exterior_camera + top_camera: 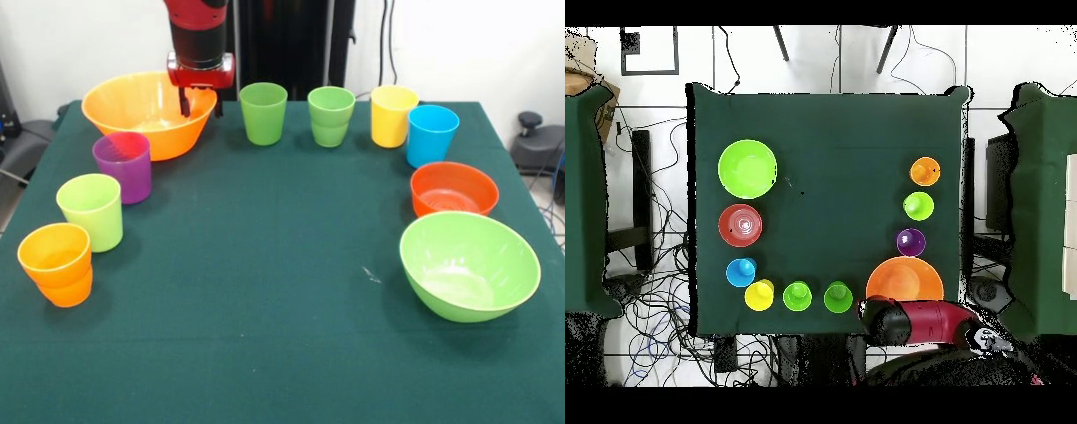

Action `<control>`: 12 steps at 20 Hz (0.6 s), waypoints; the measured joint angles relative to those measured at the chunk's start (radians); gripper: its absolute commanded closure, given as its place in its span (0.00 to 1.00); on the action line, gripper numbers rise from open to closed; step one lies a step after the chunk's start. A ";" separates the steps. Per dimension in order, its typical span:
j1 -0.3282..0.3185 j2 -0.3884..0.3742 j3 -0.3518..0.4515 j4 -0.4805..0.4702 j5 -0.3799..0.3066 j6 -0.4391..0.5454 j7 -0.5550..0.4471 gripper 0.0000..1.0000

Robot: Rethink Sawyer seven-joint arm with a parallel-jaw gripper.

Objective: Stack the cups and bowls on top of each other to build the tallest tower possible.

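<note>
And the gripper [199, 104] hangs low over the big orange bowl [141, 106], right at its rim on the side nearest the dark green cup [263, 113]. One dark finger dips inside the bowl wall, the other sits outside it — parted, straddling the rim, nothing clamped as far as I can tell.

Everything is still spread out singly, nothing stacked. From the bowl at eleven o'clock on the table in the front view, the ring runs: dark green cup, a second green cup [331, 116], yellow cup [393, 115], blue cup [432, 134] near one o'clock, the red-orange bowl [454, 189] at three, the lime bowl [468, 264] at four. Back the other way: purple cup [124, 166] touching the orange bowl, lime cup [90, 210], orange cup [56, 263] at eight.

My read: it's going for a rim pinch. Doing that well means sinking deep enough to bite the wall, squeezing firmly because glossy plastic slips, then lifting straight — a wide bowl held by one edge will sag and could clip the purple cup.
</note>
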 measured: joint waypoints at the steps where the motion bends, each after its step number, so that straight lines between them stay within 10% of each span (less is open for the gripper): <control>1: -0.001 0.000 0.001 0.000 0.000 0.000 0.000 0.00; 12: -0.004 0.000 0.006 0.000 0.000 0.000 0.000 0.00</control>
